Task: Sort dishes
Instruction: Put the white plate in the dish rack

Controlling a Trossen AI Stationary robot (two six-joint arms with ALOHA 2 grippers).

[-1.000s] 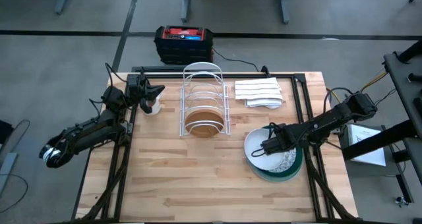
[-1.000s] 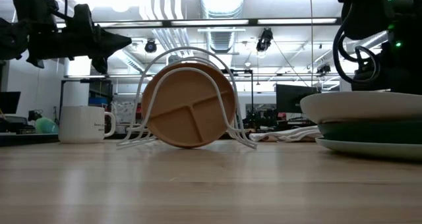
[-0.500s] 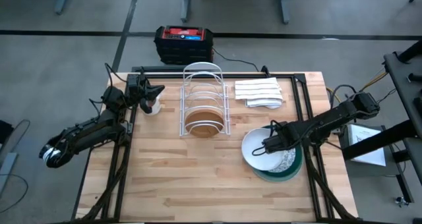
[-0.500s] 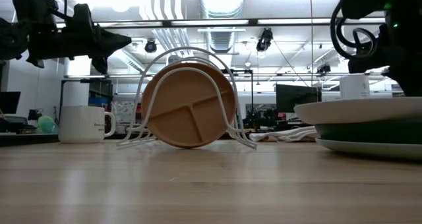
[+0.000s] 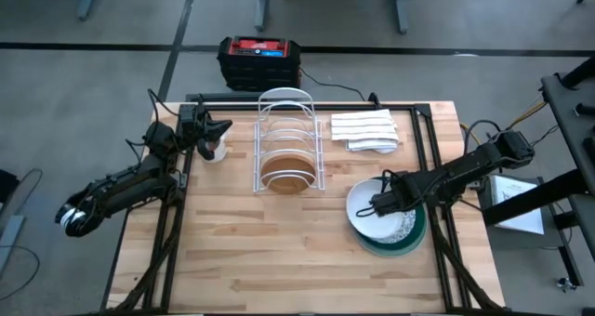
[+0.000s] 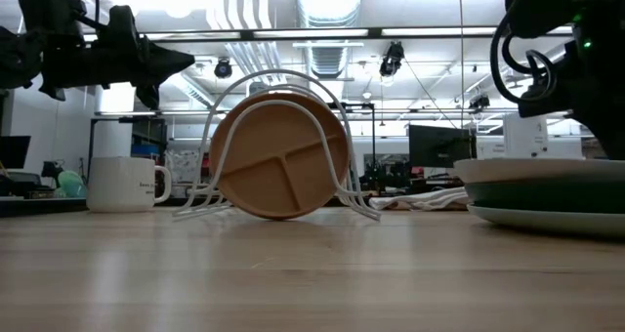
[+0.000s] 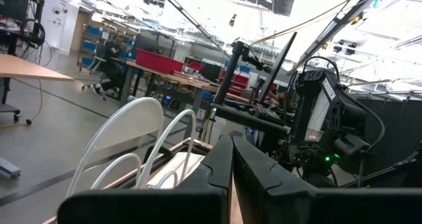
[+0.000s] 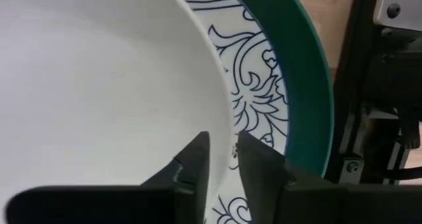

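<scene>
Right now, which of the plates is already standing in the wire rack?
The tan-brown plate, upright on its edge in the rack. The white plate, patterned plate and green plate lie stacked flat.

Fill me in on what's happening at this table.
The robot is sorting plates into a wire rack. The tan-brown plate already stands in it. The right claw is at the rim of the plain white plate, which tops a stack over a patterned plate and the dark green plate. The left claw waits shut above the mug.
</scene>
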